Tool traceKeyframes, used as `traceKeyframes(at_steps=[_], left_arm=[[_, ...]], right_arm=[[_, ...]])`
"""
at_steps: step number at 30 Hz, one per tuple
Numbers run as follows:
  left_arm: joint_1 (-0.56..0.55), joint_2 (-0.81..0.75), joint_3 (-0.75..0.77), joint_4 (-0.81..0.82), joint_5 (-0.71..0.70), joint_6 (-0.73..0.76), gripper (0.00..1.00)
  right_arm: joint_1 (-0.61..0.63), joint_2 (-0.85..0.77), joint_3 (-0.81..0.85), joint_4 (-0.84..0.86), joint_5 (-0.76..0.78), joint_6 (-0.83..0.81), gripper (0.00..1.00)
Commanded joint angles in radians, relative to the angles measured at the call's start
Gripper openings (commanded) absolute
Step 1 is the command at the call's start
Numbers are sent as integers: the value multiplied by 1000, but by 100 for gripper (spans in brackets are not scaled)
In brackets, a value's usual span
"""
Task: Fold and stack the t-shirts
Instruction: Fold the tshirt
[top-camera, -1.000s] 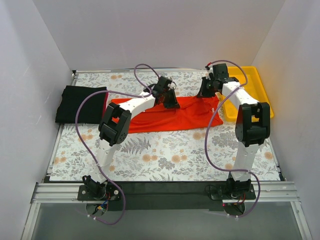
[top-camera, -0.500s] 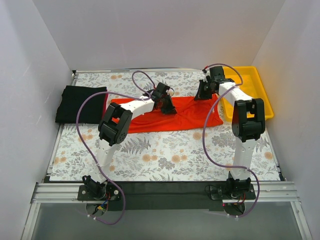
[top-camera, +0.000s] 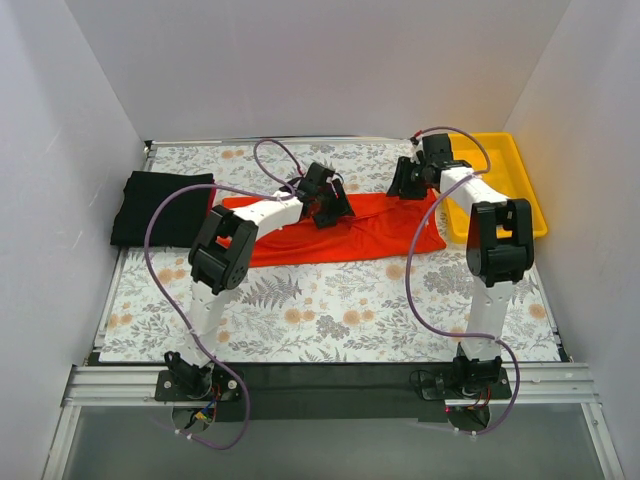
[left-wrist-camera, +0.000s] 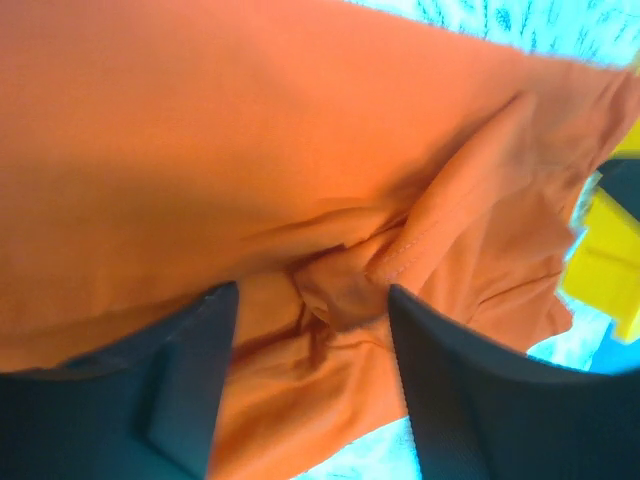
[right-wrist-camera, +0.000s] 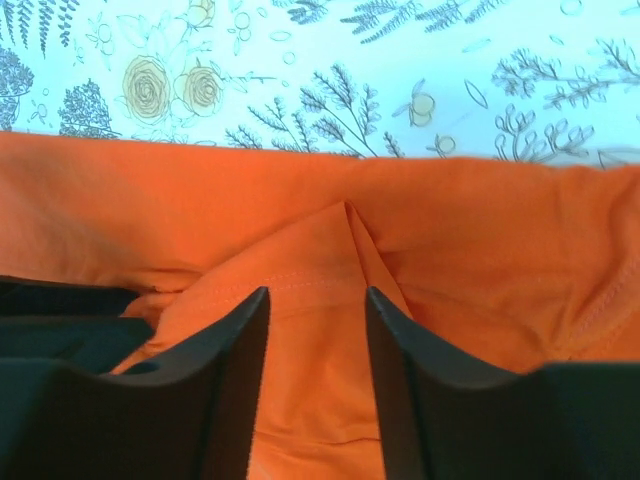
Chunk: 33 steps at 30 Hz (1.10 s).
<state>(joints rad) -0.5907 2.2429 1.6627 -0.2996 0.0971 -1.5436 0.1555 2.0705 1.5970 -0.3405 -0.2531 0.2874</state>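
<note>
The bright orange-red t-shirt (top-camera: 340, 235) lies spread as a wide band across the back middle of the table. My left gripper (top-camera: 335, 207) is low over its middle. In the left wrist view that gripper (left-wrist-camera: 312, 293) is open, with a crumpled bunch of the shirt (left-wrist-camera: 335, 290) loose between the fingers. My right gripper (top-camera: 404, 182) is at the shirt's back right corner. In the right wrist view it (right-wrist-camera: 316, 295) is open too, straddling a stitched fold of the shirt (right-wrist-camera: 320, 250). A folded black t-shirt (top-camera: 160, 207) rests at the far left, with a dark red edge (top-camera: 211, 208) beside it.
A yellow plastic tray (top-camera: 520, 190) sits at the back right, close to the right arm. White walls close in the table on the left, back and right. The floral tablecloth (top-camera: 330, 310) lies in front of the shirt.
Both grippers have opened and let go of the orange-red shirt. Its back edge has dropped onto the table and the right corner lies as it did before.
</note>
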Motion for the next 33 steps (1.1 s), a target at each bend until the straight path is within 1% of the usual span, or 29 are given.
traceKeyframes(at_steps=[1, 2, 3, 4, 6, 8, 9, 10, 11, 13, 14, 15, 17, 19, 23, 26, 27, 29, 31, 33], left_arm=[[9, -167, -37, -16, -72, 30, 59], [11, -190, -53, -18, -85, 36, 65], [17, -245, -82, -30, -123, 43, 71], [22, -273, -104, -41, -138, 46, 71], [41, -365, -141, -90, -201, 57, 72], [58, -429, -211, -131, -252, 63, 72], [83, -457, -240, -174, -273, 66, 72], [98, -514, -294, -194, -296, 69, 72], [120, -538, -329, -206, -300, 76, 72], [181, -591, -403, -208, -301, 91, 71], [196, -633, -481, -202, -307, 118, 69], [230, -649, -510, -194, -312, 131, 67], [252, -681, -582, -184, -316, 175, 64], [270, -687, -612, -170, -319, 203, 64], [272, -664, -617, -173, -320, 232, 66], [272, -620, -589, -171, -312, 307, 68], [272, -602, -581, -170, -313, 370, 70], [270, -589, -572, -164, -329, 422, 72], [258, -589, -587, -130, -333, 509, 75], [235, -585, -593, -96, -336, 559, 75]], right_arm=[[-5, -117, -61, 31, 25, -13, 45], [-5, -137, -78, 31, 25, -19, 46], [-4, -157, -101, 31, 20, -25, 46], [2, -194, -121, 31, 2, -43, 47], [16, -231, -186, 29, -17, -62, 47], [39, -280, -259, 31, -11, -79, 47], [45, -297, -282, 32, -5, -82, 47], [58, -321, -311, 34, 6, -83, 47], [59, -332, -336, 44, 6, -80, 47], [58, -360, -408, 58, -2, -73, 47], [58, -368, -426, 73, -2, -74, 46], [58, -374, -455, 77, -2, -77, 46], [61, -380, -476, 81, -14, -85, 46], [64, -385, -494, 84, -15, -102, 46], [76, -389, -511, 86, -8, -125, 45], [84, -397, -523, 84, 3, -142, 45], [85, -398, -528, 84, 8, -148, 45], [90, -406, -537, 83, 29, -169, 45], [92, -406, -543, 81, 55, -178, 45], [92, -398, -542, 78, 61, -189, 45]])
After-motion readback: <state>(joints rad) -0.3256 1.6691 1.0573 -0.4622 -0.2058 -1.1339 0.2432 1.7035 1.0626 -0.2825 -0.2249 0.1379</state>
